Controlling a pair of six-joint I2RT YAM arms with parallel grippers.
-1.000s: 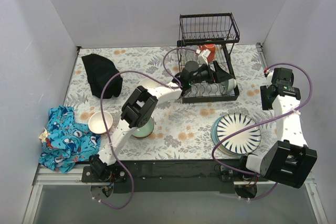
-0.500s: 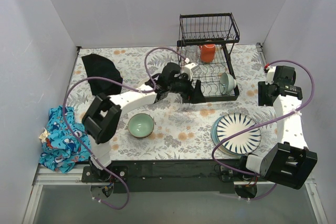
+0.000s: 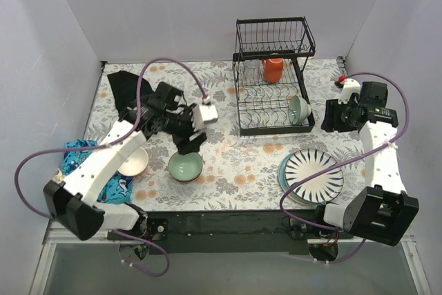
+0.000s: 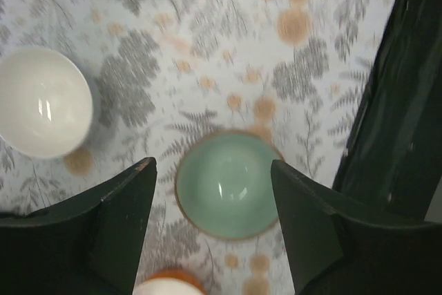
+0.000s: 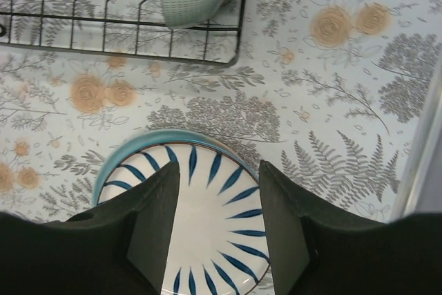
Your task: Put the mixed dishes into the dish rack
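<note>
Floral desk (image 3: 242, 164): we note left gripper (image 4: 213, 167) spread wide, empty, hovering directly above the pale-green-inside bowl (image 3: 186, 166). Right gripper (image 5: 219, 170) likewise released, near the striped plates (image 3: 314, 175) by the dish rack (image 3: 273, 110).

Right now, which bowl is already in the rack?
The ribbed bowl, tipped on its side at the right end of the rack's lower tier. The green bowl and the white bowl sit upright on the table.

Robot lab booth; plain white walls (image 3: 173, 12) box in floral-covered table (image 3: 242, 164).
</note>
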